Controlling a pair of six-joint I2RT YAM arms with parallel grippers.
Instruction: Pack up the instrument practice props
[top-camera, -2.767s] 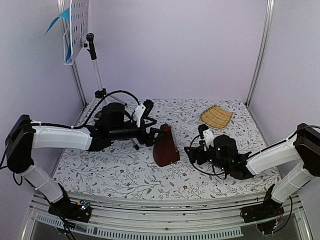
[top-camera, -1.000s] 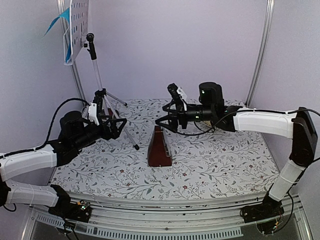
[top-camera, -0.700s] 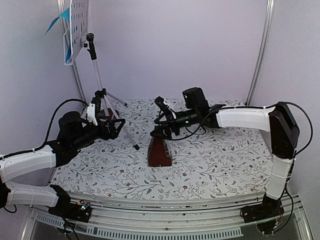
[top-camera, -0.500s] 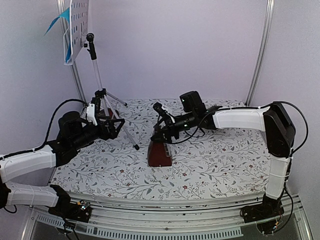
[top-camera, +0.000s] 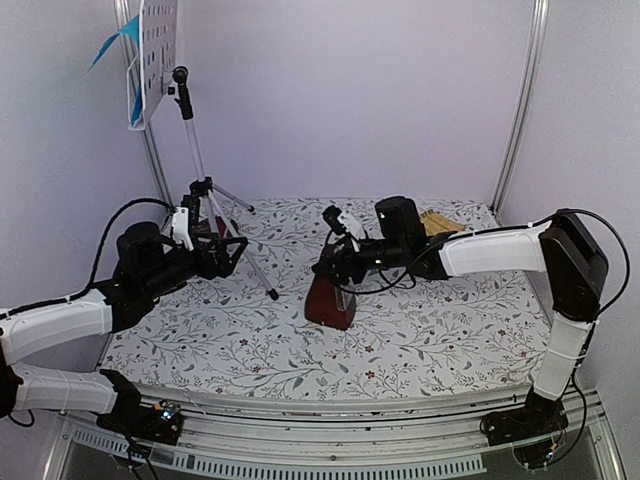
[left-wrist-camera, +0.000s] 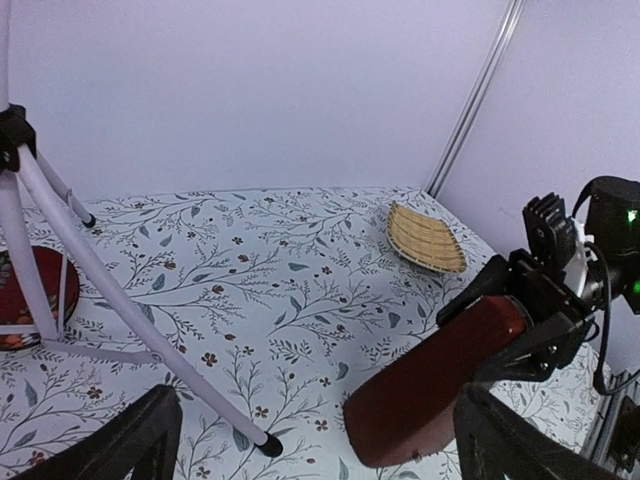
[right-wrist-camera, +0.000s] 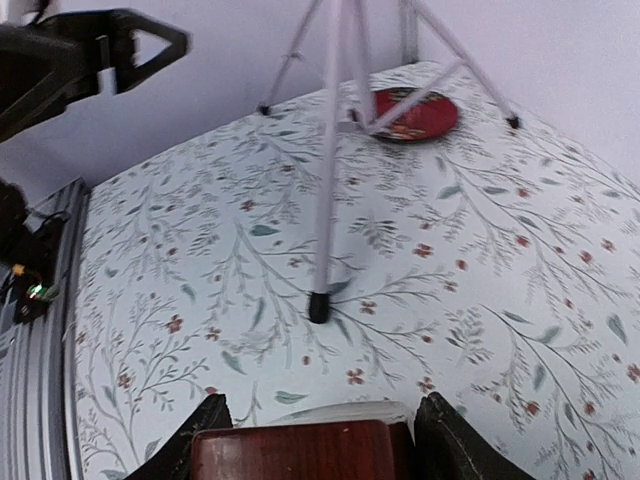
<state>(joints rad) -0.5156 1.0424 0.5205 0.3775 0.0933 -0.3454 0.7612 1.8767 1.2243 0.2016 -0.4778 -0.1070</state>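
Metronome (top-camera: 331, 303) is the prop in hand. From above, it sits tilted near the middle of the table (top-camera: 450, 335), with its narrow top clamped between the fingers of the right gripper (top-camera: 328, 268). The left gripper (top-camera: 228, 258) hangs wide open and empty at 9 o'clock, beside the music stand (top-camera: 190, 130) at 10 o'clock, whose desk holds the music sheets (top-camera: 115, 40). In the left wrist view, your own fingers (left-wrist-camera: 140, 445) are spread on nothing. The metronome leans at 4 o'clock and a woven tray (left-wrist-camera: 425, 235) lies at 3 o'clock. In the right wrist view, both fingers (right-wrist-camera: 195, 445) press the metronome's top at 6 o'clock, and a tripod leg (right-wrist-camera: 325, 200) runs toward 12. You seem to be at the pick-up step. Next, lift it clear without letting it swing, then carry it to its packing spot; I cannot tell where that is.
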